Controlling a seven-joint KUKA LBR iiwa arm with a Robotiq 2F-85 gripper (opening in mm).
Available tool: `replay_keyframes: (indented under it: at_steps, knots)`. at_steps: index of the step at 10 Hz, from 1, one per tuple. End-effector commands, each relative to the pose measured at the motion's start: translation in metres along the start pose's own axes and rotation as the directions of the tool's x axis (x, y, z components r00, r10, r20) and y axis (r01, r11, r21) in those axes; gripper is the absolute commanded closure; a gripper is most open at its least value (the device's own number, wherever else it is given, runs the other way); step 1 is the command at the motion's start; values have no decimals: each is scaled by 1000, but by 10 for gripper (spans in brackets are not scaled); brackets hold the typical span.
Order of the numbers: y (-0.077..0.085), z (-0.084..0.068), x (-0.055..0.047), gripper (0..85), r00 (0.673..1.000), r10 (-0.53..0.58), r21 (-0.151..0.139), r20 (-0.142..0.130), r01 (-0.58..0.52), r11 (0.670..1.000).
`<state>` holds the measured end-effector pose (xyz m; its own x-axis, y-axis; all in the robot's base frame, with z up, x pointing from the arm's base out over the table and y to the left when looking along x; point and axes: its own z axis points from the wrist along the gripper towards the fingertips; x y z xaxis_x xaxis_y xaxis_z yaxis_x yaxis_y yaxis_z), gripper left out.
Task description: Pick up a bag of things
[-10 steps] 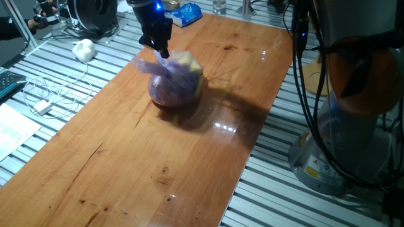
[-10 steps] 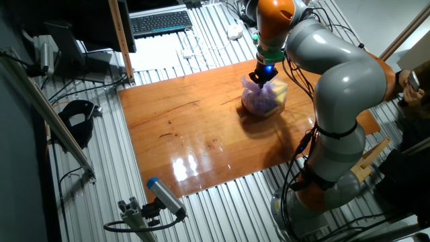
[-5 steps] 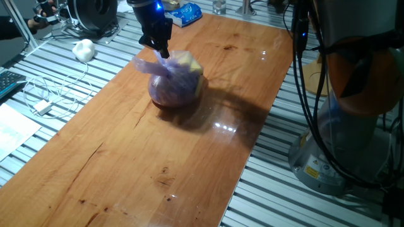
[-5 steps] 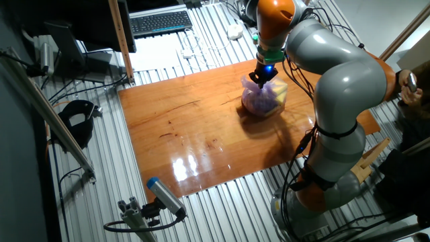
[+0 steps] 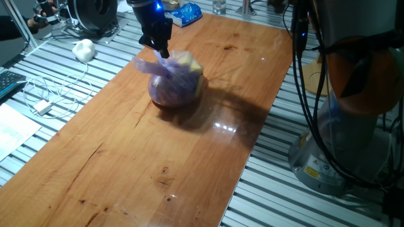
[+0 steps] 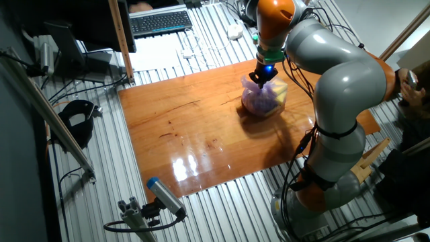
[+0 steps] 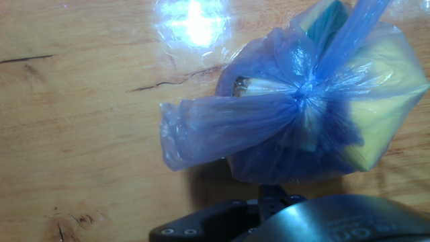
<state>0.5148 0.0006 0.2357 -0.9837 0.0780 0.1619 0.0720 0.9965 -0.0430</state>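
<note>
The bag of things is a round translucent purple plastic bag with yellow and dark reddish contents. It rests on the wooden table. It also shows in the other fixed view and fills the hand view, where its knotted top and a loose tail pointing left are plain. My gripper points down above the gathered top of the bag, also seen in the other fixed view. Its fingers are shut in the air above the bag. In the hand view only a dark fingertip shows, overlapping the bag's edge.
A small white lumpy object and a white cable with a plug lie on the slatted bench left of the table. A flat blue packet lies at the table's far end. The arm's base stands to the right.
</note>
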Motion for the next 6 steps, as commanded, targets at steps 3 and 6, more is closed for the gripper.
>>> replay_keyframes:
  at_steps: [3,6]
  knots:
    - [0,0,0,850,999,22,-45,36,-21,999]
    - [0,0,0,850,998,25,-19,63,-24,1000]
